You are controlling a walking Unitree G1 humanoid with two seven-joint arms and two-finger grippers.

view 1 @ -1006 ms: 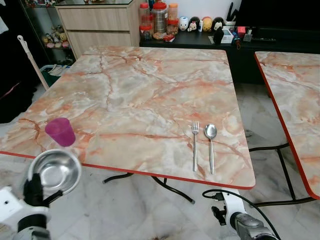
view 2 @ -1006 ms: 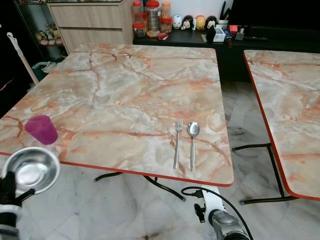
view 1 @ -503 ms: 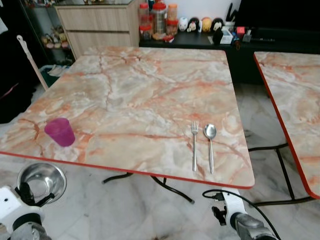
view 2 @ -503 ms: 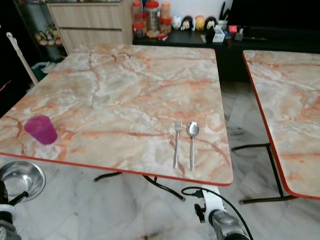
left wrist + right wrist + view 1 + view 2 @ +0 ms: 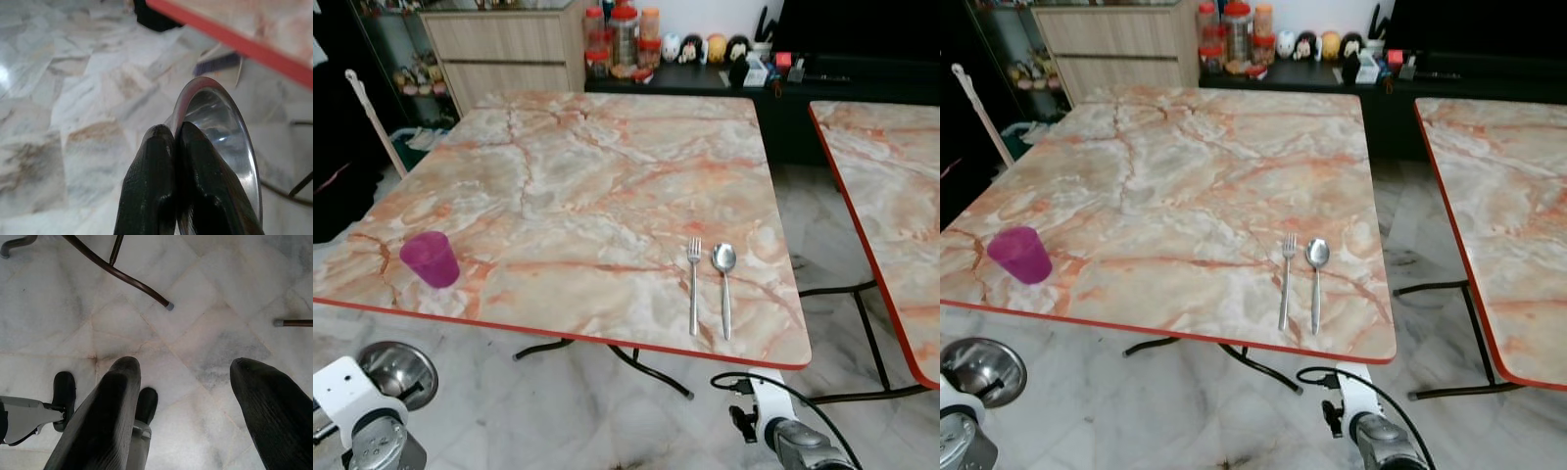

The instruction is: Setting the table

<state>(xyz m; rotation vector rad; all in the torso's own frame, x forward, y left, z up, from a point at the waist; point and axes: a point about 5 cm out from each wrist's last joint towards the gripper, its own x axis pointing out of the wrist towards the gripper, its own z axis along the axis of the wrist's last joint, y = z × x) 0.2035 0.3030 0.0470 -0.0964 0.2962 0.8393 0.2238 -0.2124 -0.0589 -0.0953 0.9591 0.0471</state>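
Steel bowl (image 5: pixel 399 371) now hangs lower than a second ago, beneath the table's (image 5: pixel 607 186) near left edge, its rim pinched between the closed fingers of the left gripper (image 5: pixel 177 134). On the surface, a purple cup (image 5: pixel 431 258) stands at the near left corner, while fork (image 5: pixel 694 284) and spoon (image 5: pixel 724 286) lie side by side near the right corner, unmoved. Right gripper (image 5: pixel 186 382) hangs over the floor, spread wide, holding nothing.

— What sits on the marble table (image 5: pixel 1185 176)?
— A purple cup (image 5: pixel 1019 255) near its left edge; a fork (image 5: pixel 1286 281) and spoon (image 5: pixel 1316 282) side by side.
— And below?
— A steel bowl (image 5: pixel 981 369).
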